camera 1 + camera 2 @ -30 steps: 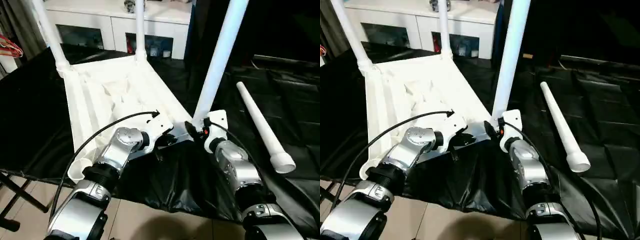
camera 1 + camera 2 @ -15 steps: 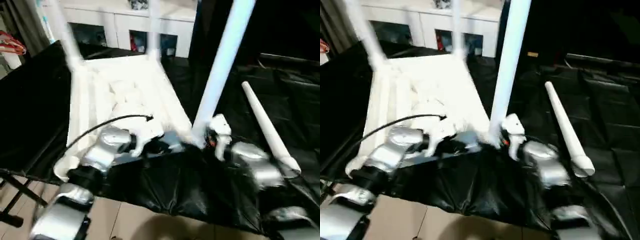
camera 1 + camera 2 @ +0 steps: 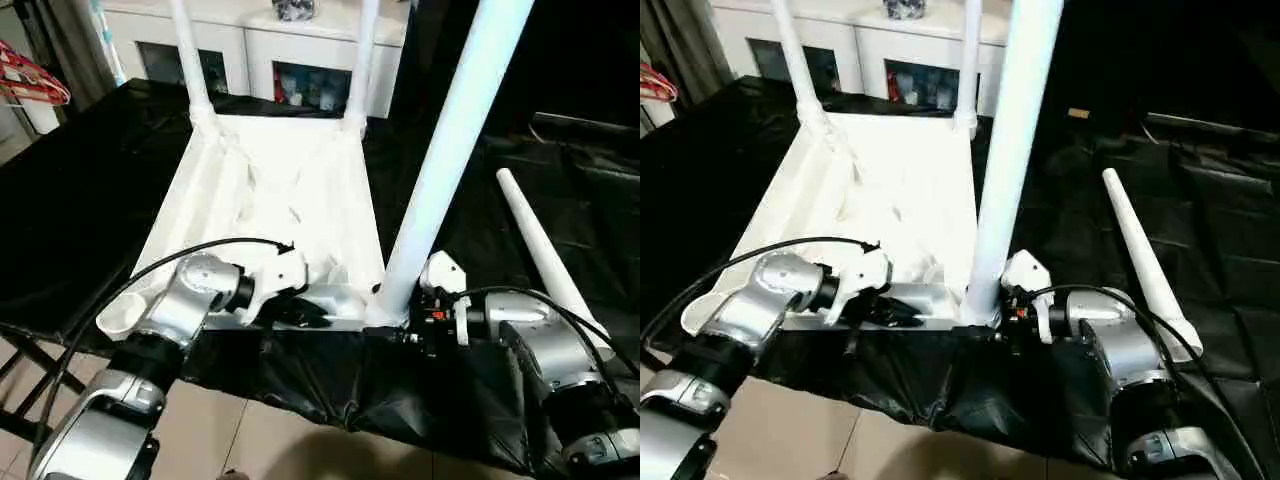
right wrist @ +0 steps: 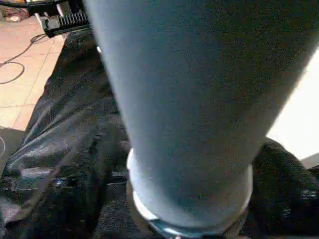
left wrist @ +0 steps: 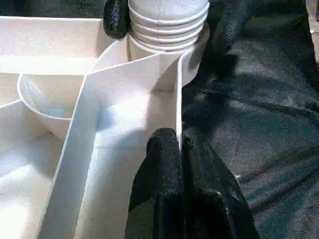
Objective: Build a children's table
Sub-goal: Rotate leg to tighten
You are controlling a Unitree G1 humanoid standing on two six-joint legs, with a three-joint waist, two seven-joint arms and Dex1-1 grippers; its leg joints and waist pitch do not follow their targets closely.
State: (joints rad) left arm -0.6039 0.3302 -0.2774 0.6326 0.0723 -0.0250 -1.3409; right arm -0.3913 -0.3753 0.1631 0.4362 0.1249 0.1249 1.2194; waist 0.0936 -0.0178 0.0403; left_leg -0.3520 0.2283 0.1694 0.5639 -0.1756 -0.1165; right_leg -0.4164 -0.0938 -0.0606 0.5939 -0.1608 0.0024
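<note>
The children's table [image 3: 280, 200] lies upside down on the black cloth. Two white legs stand in its far sockets [image 3: 190, 60] [image 3: 362, 60]. A third leg [image 3: 450, 150] stands in the near right socket. The near left socket [image 3: 120, 315] is bare, and another leg [image 3: 545, 265] lies loose on the cloth at the right. My left gripper [image 3: 305, 312] is shut on the thin near rim wall [image 5: 178, 99] of the table top. My right gripper [image 3: 405, 322] clasps the ribbed base of the near right leg, with a finger [image 4: 284, 184] pressed on each side.
The black cloth [image 3: 80, 200] ends just in front of my wrists, with the floor [image 3: 280, 440] below. A white cabinet with glass doors [image 3: 270, 50] stands behind the table. Red hangers [image 3: 30, 85] hang at the far left.
The camera has shifted. My right forearm has swung round and now reaches the near right leg from the right side. The left gripper stays on the rim.
</note>
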